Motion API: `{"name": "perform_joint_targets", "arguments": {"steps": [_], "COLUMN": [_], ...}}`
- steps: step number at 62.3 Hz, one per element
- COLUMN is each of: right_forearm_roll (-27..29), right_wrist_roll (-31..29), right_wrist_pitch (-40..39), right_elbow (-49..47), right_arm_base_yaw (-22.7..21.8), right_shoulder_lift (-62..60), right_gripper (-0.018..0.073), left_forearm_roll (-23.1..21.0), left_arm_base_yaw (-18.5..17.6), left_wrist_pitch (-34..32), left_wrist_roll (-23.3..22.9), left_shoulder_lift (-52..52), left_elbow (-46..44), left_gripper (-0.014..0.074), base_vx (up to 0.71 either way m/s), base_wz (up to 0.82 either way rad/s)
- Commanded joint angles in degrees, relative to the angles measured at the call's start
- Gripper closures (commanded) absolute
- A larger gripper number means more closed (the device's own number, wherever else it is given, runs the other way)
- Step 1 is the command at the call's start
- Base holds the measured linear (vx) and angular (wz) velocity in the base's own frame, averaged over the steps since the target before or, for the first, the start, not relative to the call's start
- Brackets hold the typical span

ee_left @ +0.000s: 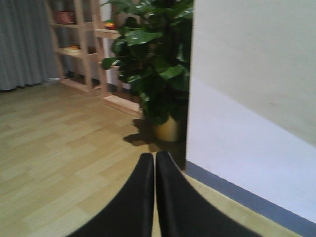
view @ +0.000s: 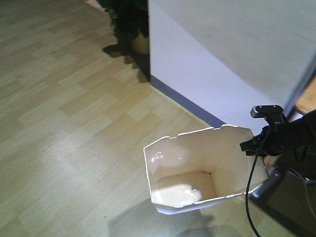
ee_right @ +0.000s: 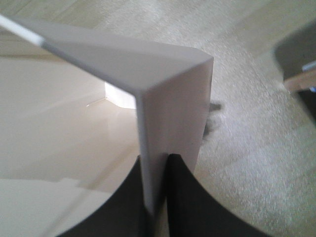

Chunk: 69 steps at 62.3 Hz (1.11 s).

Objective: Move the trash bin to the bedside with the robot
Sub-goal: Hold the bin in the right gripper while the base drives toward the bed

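The white trash bin [view: 165,170] is held open-topped above the wooden floor at the lower middle of the front view, and its inside looks bare. My right gripper [view: 247,146], at the tip of the black robot arm [view: 296,131], is shut on the bin's right rim. In the right wrist view the thin white bin wall [ee_right: 168,69] runs between the two black fingers of the right gripper [ee_right: 157,157]. My left gripper [ee_left: 154,155] is shut with nothing in it, hanging over bare floor. The bedside is out of view.
A white wall [view: 222,49] with a grey baseboard [view: 182,98] runs behind the bin. A potted plant [ee_left: 153,69] stands at its corner, with wooden shelves [ee_left: 84,44] beyond. A light wooden edge [view: 307,101] and dark base parts are at the right. A black cable [view: 251,197] hangs down.
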Motion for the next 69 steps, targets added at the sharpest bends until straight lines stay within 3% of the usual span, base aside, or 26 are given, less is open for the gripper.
{"name": "perform_joint_targets", "arguments": {"steps": [1,45,69], "right_forearm_roll": [4.55,4.55,4.55], "right_wrist_roll": [0.76,0.76,0.76], "right_wrist_pitch": [6.96,6.96,7.02], "right_elbow": [-1.26,-1.26,-1.26], "right_arm_base_yaw": [-0.23,-0.23,-0.23], "right_shoulder_lift": [-3.99,-3.99,-3.99], "right_gripper": [0.0565,0.0565,0.0565], "left_forearm_roll": [-0.17,-0.17,-0.17], "left_arm_base_yaw": [-0.31,-0.31,-0.31], "left_wrist_pitch": [-4.42,-4.42,-4.42], "left_wrist_roll": [-0.52,-0.52,-0.52], "left_shoulder_lift": [-0.57,-0.57,-0.57], "left_elbow": [1.58,1.58,1.58], "left_gripper": [0.0602,0.0602,0.0602], "base_vx": [0.09,0.12,0.17], "base_wz": [0.54,0.65,0.40]}}
